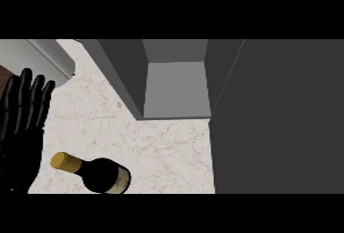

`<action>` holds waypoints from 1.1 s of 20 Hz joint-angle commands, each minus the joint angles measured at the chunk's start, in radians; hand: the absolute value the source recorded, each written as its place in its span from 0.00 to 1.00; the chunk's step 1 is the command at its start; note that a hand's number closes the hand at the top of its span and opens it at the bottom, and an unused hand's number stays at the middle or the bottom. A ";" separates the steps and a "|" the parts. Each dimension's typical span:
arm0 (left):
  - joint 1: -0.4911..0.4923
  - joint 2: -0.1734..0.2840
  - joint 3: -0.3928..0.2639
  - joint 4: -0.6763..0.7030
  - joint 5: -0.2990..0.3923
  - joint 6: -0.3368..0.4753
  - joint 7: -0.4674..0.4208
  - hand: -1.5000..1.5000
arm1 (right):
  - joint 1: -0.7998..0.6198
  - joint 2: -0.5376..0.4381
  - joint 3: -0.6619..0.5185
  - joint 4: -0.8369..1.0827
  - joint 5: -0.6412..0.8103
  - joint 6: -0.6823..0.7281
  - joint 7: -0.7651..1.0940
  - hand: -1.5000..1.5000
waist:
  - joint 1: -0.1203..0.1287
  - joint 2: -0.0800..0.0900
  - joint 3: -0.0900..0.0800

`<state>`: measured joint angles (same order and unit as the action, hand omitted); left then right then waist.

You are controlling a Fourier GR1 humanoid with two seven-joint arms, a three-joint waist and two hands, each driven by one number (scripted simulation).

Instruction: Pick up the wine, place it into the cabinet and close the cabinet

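A dark wine bottle [102, 175] with a gold cap and a pale label stands on the marble counter near the view's lower left. My left hand [23, 118] shows at the left edge, fingers straight and pointing up, resting just left of the bottle and apart from it. The grey cabinet [174, 86] stands open at the top centre, its inside bare. Its dark door [279, 118] is swung open and fills the right side of the view. My right hand does not show.
A grey appliance corner [40, 57] sits at the upper left. Bare marble counter [154, 145] lies between the bottle and the cabinet's front edge.
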<state>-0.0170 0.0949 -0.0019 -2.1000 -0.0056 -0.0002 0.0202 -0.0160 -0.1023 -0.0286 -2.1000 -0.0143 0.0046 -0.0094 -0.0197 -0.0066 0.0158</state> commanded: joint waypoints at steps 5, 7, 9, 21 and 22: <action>0.040 -0.093 -0.186 -0.068 -0.253 0.331 0.196 0.00 | 0.151 0.026 0.081 -0.113 -0.029 0.057 -0.008 0.00 | 0.011 0.002 -0.014; 0.126 -0.094 -0.233 -0.068 -0.013 0.416 0.216 0.00 | 0.158 -0.016 0.140 -0.048 -0.110 0.162 0.052 0.00 | 0.031 0.003 -0.019; 0.106 -0.094 -0.340 -0.080 -0.038 0.554 0.240 0.00 | 0.185 -0.031 0.134 -0.097 -0.152 0.183 0.074 0.00 | 0.006 0.001 -0.015; -0.156 -0.095 -0.719 -0.066 -0.508 1.012 0.619 0.00 | 0.207 -0.079 0.084 -0.323 -0.274 0.178 0.309 0.00 | 0.014 0.004 -0.014; -0.140 -0.095 -0.694 -0.108 -0.534 0.967 0.661 0.00 | 0.145 -0.060 0.147 -0.376 -0.210 0.110 0.415 0.00 | 0.020 0.004 -0.015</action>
<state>-0.0908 0.0011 -0.6589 -2.1989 -0.4171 0.8937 0.5398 0.1619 -0.1683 0.0956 -2.3936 -0.2272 0.1574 0.2913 -0.0048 -0.0033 0.0014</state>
